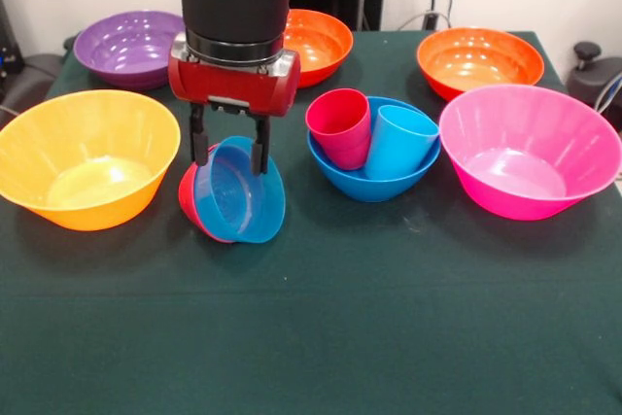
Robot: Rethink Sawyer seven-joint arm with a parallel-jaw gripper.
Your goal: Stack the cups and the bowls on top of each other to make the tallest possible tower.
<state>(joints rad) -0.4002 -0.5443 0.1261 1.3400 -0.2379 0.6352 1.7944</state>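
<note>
Gripping nested small blue bowl and small red bowl, gripper fingers clamp rim; pair tilted on edge, table centre-left. Red cup and blue cup lean inside mid blue bowl, table centre: likely tower base.

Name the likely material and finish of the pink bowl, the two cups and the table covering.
Pink bowl: probably plastic, glossy; light glints inside.
Red cup and blue cup: smooth plastic by their look, with a soft sheen.
Table covering: seemingly dark green cloth, matte, faintly creased.
</note>
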